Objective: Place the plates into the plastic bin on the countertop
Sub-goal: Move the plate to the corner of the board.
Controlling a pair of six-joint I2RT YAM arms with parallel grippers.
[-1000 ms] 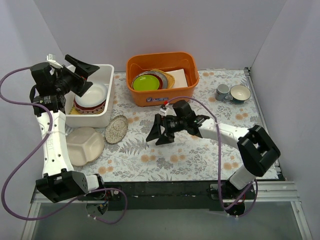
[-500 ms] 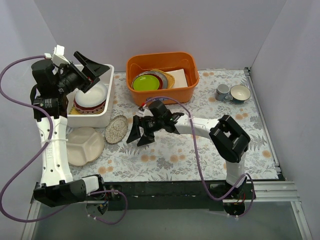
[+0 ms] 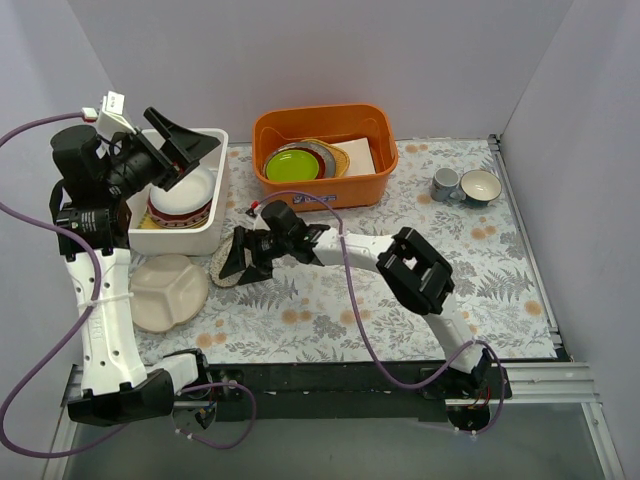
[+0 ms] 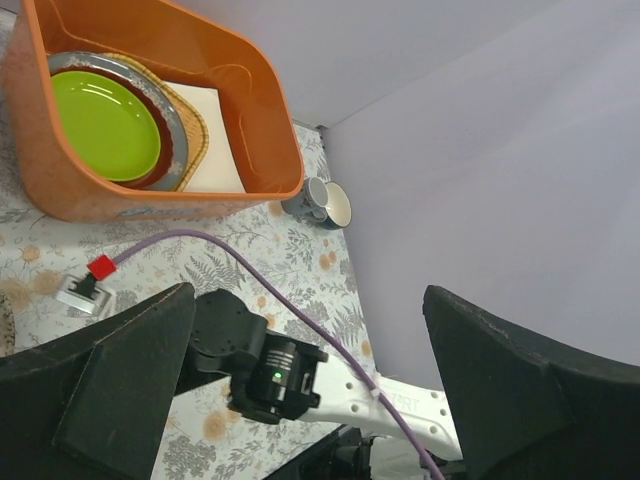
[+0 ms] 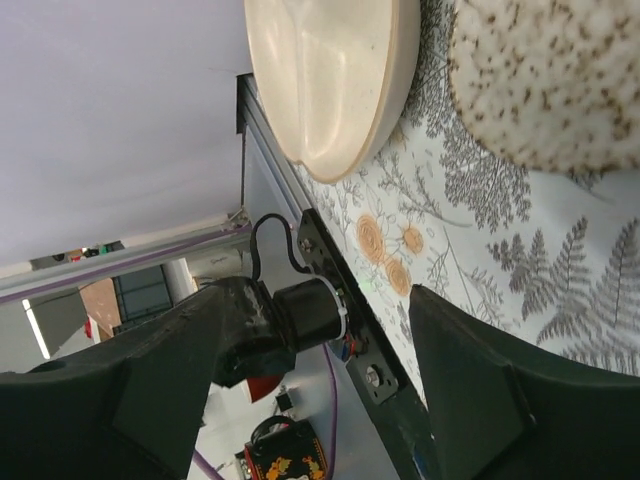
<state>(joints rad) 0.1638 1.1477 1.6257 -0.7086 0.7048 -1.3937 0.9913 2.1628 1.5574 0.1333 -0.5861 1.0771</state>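
Note:
The white plastic bin at the back left holds a stack of plates, a plain white plate on top. My left gripper hangs open above the bin, holding nothing. On the countertop beside the bin lie the speckled oval plate and the cream divided plate. My right gripper is open at the speckled plate's right edge, low over it. In the right wrist view, the speckled plate and cream plate lie beyond the fingers, with nothing between them.
An orange tub at the back centre holds a lime-green plate and other dishes. Two cups stand at the back right. The left wrist view shows the orange tub, the cups and the right arm.
My right arm has swung left from the middle of the countertop to the speckled oval plate. The left gripper has shifted slightly above the bin.

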